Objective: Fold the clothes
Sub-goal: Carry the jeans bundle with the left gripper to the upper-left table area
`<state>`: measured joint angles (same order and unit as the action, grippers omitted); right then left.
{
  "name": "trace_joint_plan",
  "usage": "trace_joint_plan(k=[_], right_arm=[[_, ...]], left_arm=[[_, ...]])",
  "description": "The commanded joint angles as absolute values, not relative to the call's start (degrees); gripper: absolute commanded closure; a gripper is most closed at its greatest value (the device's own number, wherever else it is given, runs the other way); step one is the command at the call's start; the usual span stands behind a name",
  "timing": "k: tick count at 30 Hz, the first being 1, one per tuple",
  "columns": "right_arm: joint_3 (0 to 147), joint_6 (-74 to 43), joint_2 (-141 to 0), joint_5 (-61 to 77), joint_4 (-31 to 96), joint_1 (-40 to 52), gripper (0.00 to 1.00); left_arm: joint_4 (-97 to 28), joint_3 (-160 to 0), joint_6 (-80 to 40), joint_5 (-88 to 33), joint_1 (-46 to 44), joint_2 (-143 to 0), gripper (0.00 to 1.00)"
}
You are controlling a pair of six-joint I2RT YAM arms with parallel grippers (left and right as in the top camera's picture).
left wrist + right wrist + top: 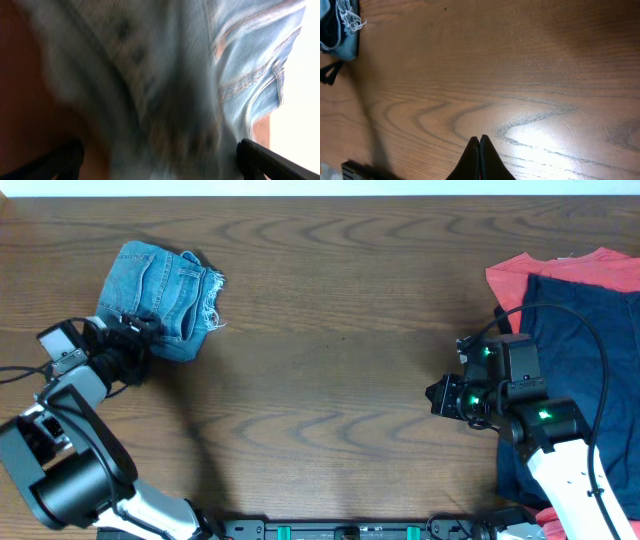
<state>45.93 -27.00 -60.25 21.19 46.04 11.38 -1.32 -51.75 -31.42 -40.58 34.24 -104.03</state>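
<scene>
Wood-grain surface (330, 300), with the jeans (160, 290) bundled on its far-left part.
You see faded light-blue denim folded into a compact wad, with a frayed whitish hem along its right side and stitched seams showing. Your left gripper (140, 332) sits at the jeans' near-left edge, fingers (60, 157) spread wide and blurred denim filling the gap. Your right gripper (435, 393) hovers well to the jeans' right, jaws pressed together, empty.
</scene>
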Motion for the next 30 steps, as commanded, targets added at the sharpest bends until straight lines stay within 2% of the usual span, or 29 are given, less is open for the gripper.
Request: trace_joint_plan(k=[1,7,8,9,12,13,19,25,30], right_arm=[[46.5,-27.9,-60.0,21.7,46.1,10.7,0.99],[46.5,-27.9,-60.0,21.6,45.9,10.7,0.99],[46.5,-27.9,-60.0,21.6,45.8,10.7,0.99],[46.5,-27.8,-60.0,21.6,45.8,10.7,0.98],[46.5,-27.8,-60.0,20.7,45.8,10.7,0.98],[46.5,-27.8,-60.0,20.2,45.7,10.7,0.98],[46.5,-27.8,-60.0,18.7,45.6,10.7,0.97],[46.5,-27.8,-60.0,18.2,45.7,10.7,0.96],[46.5,-27.9,-60.0,18.2,46.0,10.7,0.98]], left_arm=[[-10.4,-52.5,-21.6,-39.7,36.1,-98.2,0.02],[-20.8,-52.5,-17.8,-38.2,38.5,-85.3,0.01],[-20.6,-52.5,-17.8,-38.2,38.5,-83.0,0.06],[-19.5,-52.5,-17.8,-38.3,38.5,-80.4,0.21],[-13.6,-52.5,-17.6,-37.6,37.9,-75.4,0.87],[-11.7,-52.5,-17.6,-36.6,37.7,-74.7,0.94],[-4.1,-52.5,-13.7,-31.7,33.7,-79.1,0.94],[0.2,-52.5,-6.0,-32.3,26.3,-92.4,0.94],[2.1,-52.5,-5.4,-27.7,23.5,-102.3,0.94]])
